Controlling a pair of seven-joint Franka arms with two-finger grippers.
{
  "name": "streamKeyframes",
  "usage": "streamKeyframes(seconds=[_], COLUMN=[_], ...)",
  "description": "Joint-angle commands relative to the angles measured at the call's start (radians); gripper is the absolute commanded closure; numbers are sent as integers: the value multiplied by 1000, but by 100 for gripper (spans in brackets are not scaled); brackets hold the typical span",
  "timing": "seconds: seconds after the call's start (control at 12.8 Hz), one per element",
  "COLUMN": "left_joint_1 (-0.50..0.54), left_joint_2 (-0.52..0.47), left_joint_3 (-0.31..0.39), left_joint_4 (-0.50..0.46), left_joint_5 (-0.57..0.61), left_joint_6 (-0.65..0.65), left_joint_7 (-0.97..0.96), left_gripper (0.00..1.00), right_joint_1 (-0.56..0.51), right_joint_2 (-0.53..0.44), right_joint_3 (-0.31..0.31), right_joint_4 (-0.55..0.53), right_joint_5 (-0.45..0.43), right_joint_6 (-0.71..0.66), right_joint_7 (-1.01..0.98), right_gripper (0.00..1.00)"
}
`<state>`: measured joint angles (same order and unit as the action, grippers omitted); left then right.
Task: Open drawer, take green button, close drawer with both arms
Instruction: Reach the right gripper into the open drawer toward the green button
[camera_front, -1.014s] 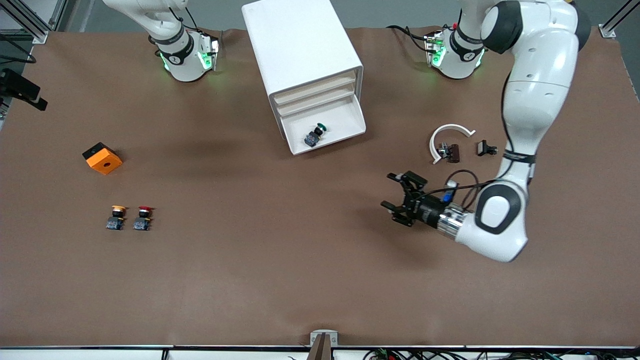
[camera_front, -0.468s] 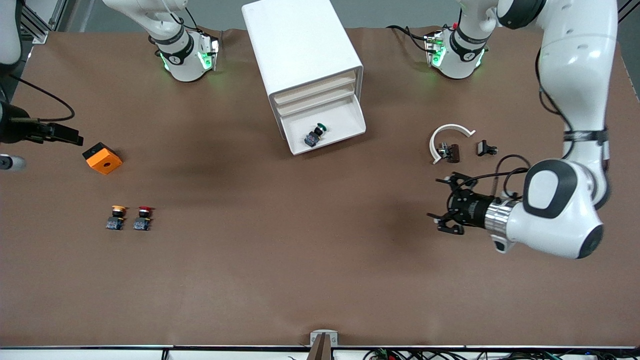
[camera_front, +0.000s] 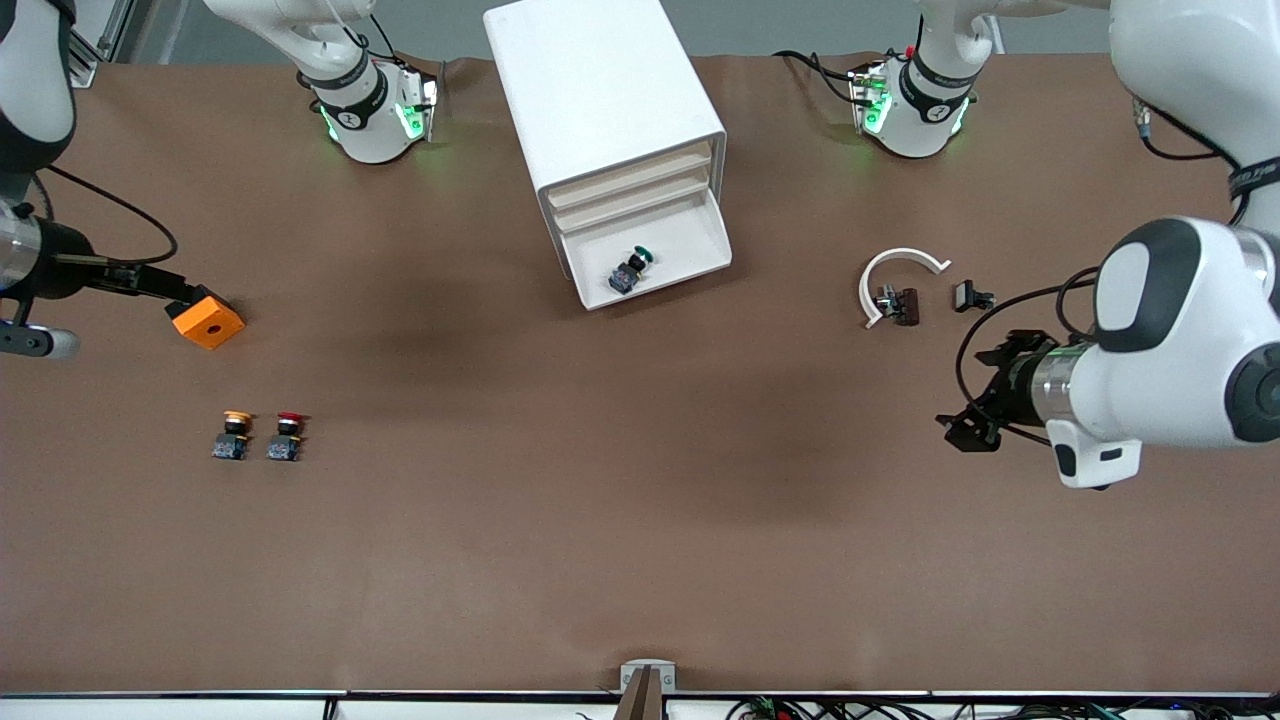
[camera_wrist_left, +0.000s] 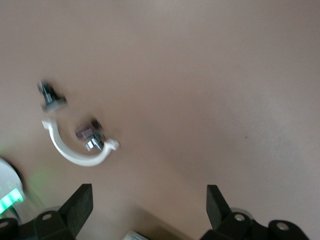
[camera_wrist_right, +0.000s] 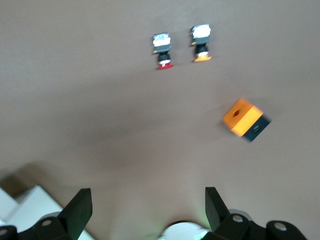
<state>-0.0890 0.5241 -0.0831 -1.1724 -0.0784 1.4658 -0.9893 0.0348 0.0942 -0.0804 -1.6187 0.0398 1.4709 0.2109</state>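
Green-capped push button (camera_front: 630, 268) just sits in the pulled-out shallow white tray drawer (camera_front: 690, 243) of the white cabinet (camera_front: 600, 90). Left tool (camera_front: 972, 400) hangs spread wide over bare brown bench (camera_front: 600, 500); right tool (camera_front: 150, 285), also spread empty, is by the orange cube (camera_front: 205, 318).

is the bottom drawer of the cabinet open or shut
Open. The drawer is pulled out of the cabinet, its tray exposed, with the green-capped button lying inside; the drawers above sit flush.

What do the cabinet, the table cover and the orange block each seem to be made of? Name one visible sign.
Cabinet: probably moulded plastic; smooth matte white, rounded corners.
Table cover: likely a soft brown mat, leather-like or rubber; dull, with a wrinkle at its edge.
Orange block: apparently plastic; uniform bright colour, crisp edges, round hole.
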Motion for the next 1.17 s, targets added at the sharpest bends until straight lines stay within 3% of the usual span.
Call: streamKeyframes(seconds=[0.0, 0.23, 0.55, 1.09], left_joint_1=[12, 63, 80, 98], left_joint_2=[-103, -189, -280, -539], left_joint_3=[5, 8, 14, -24], left_joint_4=[-49, -91, -139, -392], left_joint_5=[49, 49, 88, 69], left_joint_6=[11, 2, 4, 71], left_joint_7=[225, 509, 660, 696], left_gripper=[0, 0, 0, 0], right_joint_1=[94, 284, 502, 769], right_joint_2=[-28, -39, -39, -4], right_joint_3=[-2, -1, -1, -1], right_joint_4=[-13, -17, -118, -236], right_joint_5=[25, 26, 75, 78], right_joint_6=[-27, -20, 135, 461], right_joint_7=[201, 464, 718, 1057], right_gripper=[0, 0, 0, 0])
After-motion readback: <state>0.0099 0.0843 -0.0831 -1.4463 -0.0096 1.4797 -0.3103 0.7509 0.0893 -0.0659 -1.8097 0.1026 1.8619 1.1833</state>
